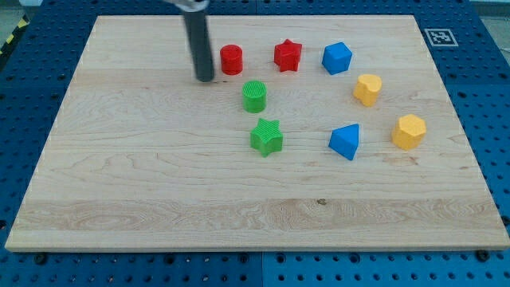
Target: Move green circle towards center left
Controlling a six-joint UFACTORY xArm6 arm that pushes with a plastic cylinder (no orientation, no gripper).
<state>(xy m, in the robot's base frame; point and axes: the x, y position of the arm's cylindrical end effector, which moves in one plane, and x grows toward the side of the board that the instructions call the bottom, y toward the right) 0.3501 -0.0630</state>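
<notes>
The green circle [254, 96] is a short green cylinder standing on the wooden board [159, 175], a little above and left of the board's middle. My tip [205, 78] rests on the board up and to the left of the green circle, about a block's width away and not touching it. The tip is also just left of the red cylinder [231, 60]. The dark rod rises from the tip out of the view's top.
A green star [267, 136] lies just below the green circle. A red star [288, 55] and a blue block [336, 58] sit along the top. Two yellow blocks [367, 89] [409, 131] and a second blue block [346, 142] lie at the right.
</notes>
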